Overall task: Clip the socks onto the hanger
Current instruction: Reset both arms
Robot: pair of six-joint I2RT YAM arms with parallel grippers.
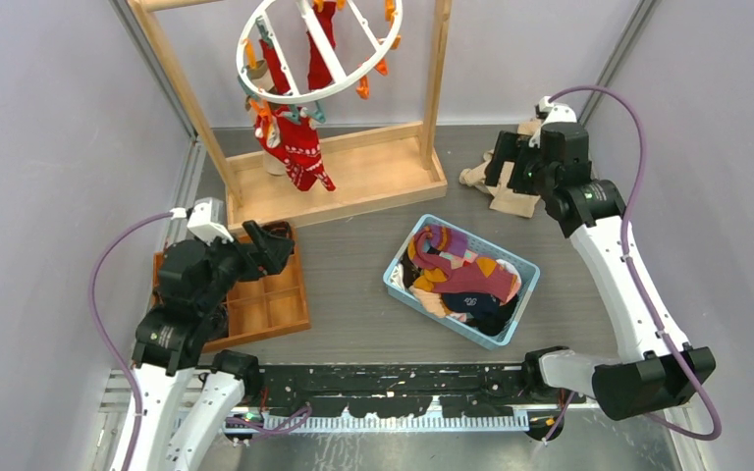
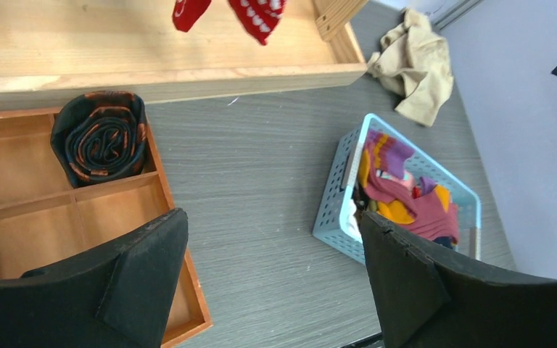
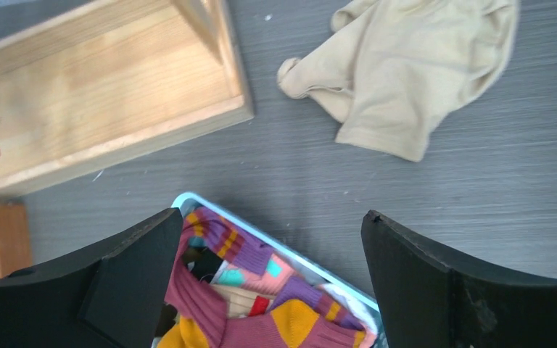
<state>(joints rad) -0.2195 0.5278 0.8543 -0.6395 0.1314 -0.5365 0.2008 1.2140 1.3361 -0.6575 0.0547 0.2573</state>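
Red socks hang clipped to the hanger, which dangles from the wooden frame at the far side of the desk. More socks lie heaped in the blue basket at mid-desk. The left gripper hovers above the wooden tray, where a rolled dark sock sits in one compartment; its fingers are spread wide and hold nothing. The right gripper hangs near the beige cloth, its fingers also spread and empty. The step in hand looks like fetching another sock. That probably means lowering one arm into the basket, pinching a single sock, and carrying it up to a free clip.
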